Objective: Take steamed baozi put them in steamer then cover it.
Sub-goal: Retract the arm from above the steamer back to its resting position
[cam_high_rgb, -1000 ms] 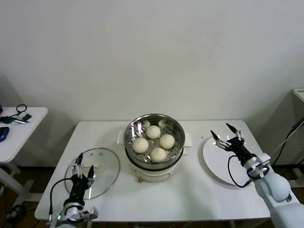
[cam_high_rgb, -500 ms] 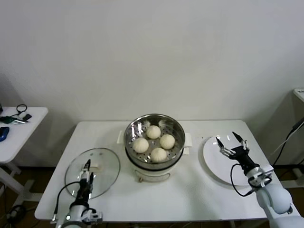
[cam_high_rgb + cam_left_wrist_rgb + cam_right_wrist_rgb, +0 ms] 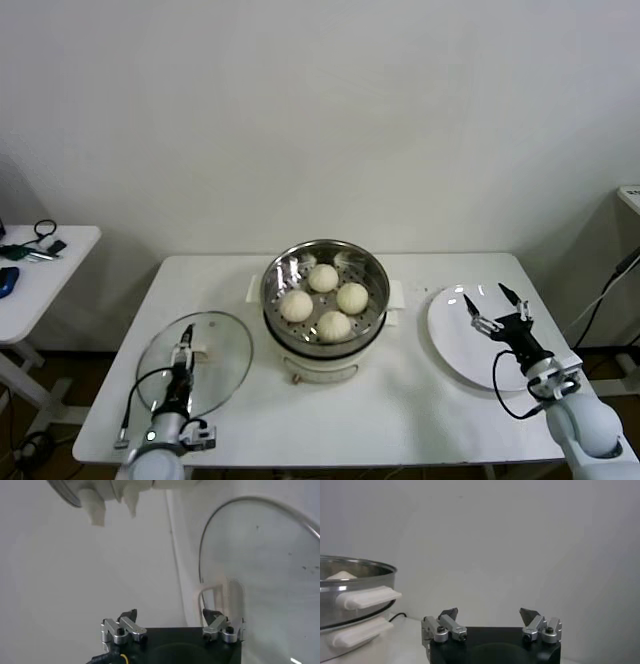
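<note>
Four cream-white baozi (image 3: 334, 325) lie in the shiny steel steamer (image 3: 325, 262) on its cream pot base at the table's middle. The clear glass cover (image 3: 215, 375) lies flat on the table to the steamer's left, its cream handle (image 3: 203, 350) up. My left gripper (image 3: 184, 342) is open and empty, low over the cover next to the handle. In the left wrist view the gripper (image 3: 169, 615) has the handle (image 3: 217, 597) just ahead of one finger. My right gripper (image 3: 493, 302) is open and empty above the white plate; it also shows in the right wrist view (image 3: 489, 614), with the steamer (image 3: 350, 595) off to one side.
A flat white plate (image 3: 455, 350) lies at the table's right, under the right gripper. A small side table (image 3: 40, 270) with cables stands at the far left. A white wall is behind the table.
My right gripper has drawn back from the steamer toward the table's right front, over the plate. My left gripper has shifted slightly right over the cover, closer to its handle.
</note>
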You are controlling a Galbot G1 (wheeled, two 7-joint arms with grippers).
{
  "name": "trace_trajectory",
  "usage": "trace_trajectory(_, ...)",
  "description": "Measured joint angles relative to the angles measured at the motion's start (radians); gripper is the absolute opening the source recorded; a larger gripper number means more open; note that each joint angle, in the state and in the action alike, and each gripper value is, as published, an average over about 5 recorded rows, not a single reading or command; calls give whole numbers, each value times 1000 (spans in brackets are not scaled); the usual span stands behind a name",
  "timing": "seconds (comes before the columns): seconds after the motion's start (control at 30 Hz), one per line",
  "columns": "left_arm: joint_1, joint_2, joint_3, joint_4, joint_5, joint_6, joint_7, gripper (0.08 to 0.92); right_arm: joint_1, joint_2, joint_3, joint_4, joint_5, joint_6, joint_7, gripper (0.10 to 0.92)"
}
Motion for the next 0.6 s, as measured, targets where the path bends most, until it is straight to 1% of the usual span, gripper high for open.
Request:
trace_trajectory(0.4, -78, 2, 14, 92, -3, -5, -31, 817, -4, 16, 0, -18, -34, 11, -12, 823)
trace_trajectory(0.5, -92, 5, 17, 110, -7, -8, -35, 767, -6, 19, 1, -20, -41, 13, -13, 823)
trace_trajectory(0.6, -100, 8, 17, 126, -12, -13, -40, 680, -7, 21, 4, -21, -47, 15, -15, 823)
